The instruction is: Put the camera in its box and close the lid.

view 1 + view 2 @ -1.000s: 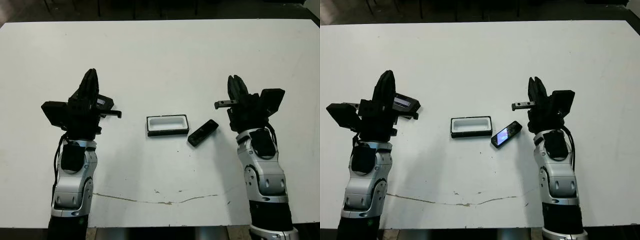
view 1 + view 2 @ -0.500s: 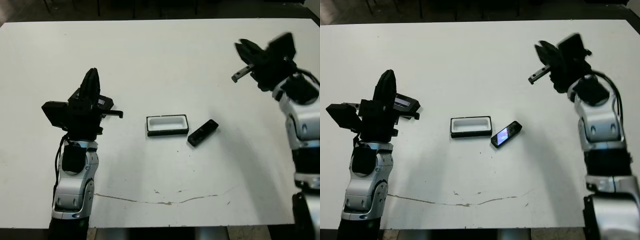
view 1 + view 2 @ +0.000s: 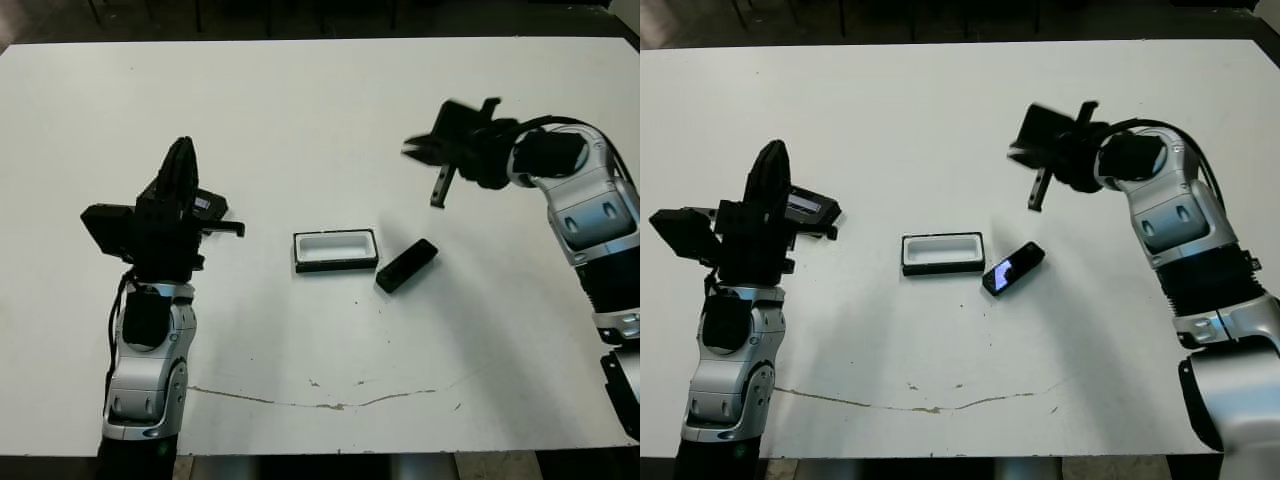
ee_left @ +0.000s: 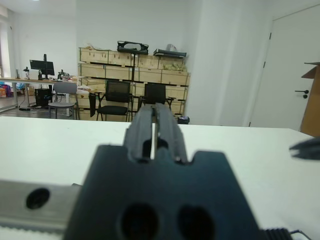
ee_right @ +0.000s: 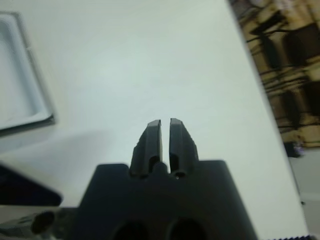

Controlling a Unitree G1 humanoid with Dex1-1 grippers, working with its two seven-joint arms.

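Your right gripper (image 3: 1038, 178) hangs at one o'clock of the slim black bar-shaped camera (image 3: 1013, 268), jaws clenched empty. Release them, then descend across its narrow width. The left gripper (image 3: 810, 218) idles, jaws clenched.

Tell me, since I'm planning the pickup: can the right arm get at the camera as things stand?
Probably yes. The camera lies bare on the table beside the box, nothing on it, and the right claw hangs above it with clear space between.

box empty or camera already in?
Empty. The box shows only bare white lining; the camera lies on the table beside it, on the robot's right.
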